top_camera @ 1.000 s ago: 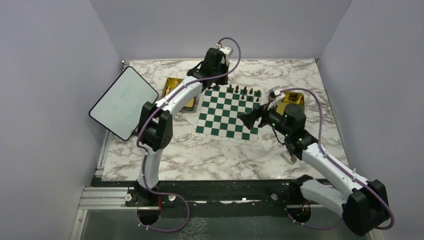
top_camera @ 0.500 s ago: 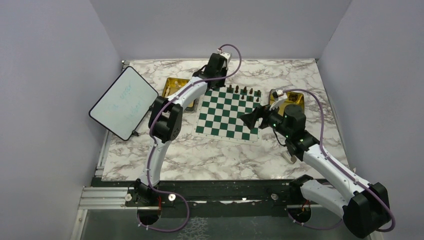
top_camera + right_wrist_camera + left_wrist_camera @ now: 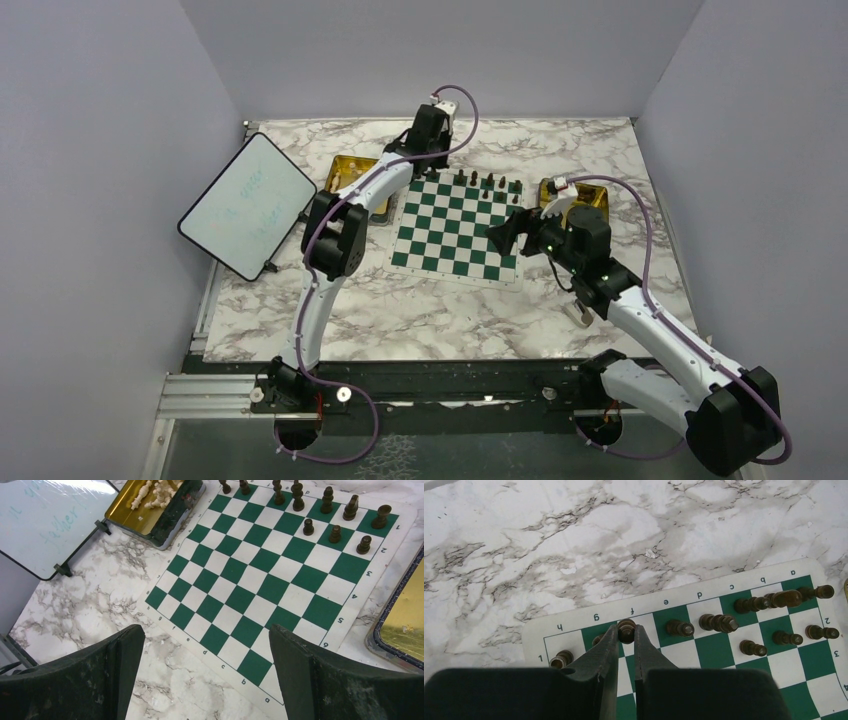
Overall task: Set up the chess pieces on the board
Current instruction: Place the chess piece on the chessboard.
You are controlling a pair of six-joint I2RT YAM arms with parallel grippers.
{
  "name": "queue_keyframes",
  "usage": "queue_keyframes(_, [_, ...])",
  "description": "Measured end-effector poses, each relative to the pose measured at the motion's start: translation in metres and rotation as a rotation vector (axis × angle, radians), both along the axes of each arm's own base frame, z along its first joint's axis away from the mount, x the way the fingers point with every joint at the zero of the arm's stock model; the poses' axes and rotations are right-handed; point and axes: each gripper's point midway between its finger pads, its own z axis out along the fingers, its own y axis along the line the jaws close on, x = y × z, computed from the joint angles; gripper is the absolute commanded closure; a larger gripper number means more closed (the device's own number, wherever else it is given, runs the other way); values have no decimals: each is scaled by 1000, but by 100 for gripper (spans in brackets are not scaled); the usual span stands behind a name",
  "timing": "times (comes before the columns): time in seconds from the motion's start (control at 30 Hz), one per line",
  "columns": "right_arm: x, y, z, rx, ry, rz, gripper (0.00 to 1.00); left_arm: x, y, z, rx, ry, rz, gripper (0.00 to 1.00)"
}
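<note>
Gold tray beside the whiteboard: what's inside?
Cream pieces lie heaped in the tray; its far end is out of frame, and the left arm covers much of it from above.

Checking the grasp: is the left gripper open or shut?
Shut: the left gripper pinches a dark chess piece at the edge of the board.

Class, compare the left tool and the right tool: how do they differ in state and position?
The left tool is shut on a dark chess piece; the right tool stands wide open, holding nothing. The left tool is at the board's far edge; the right tool hangs over its right edge. Both have two dark fingers.
</note>
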Motion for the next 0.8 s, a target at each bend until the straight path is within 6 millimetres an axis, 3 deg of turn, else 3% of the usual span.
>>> queue_keyframes(0.27, [2,-3,-2,-17,-3,-14,0,-1,-6,-15,-9,27,-16,92])
queue_keyframes(0.8, [4,-5,2,-29,-16,-20,0,-9,-15,-22,-8,42,-48,92])
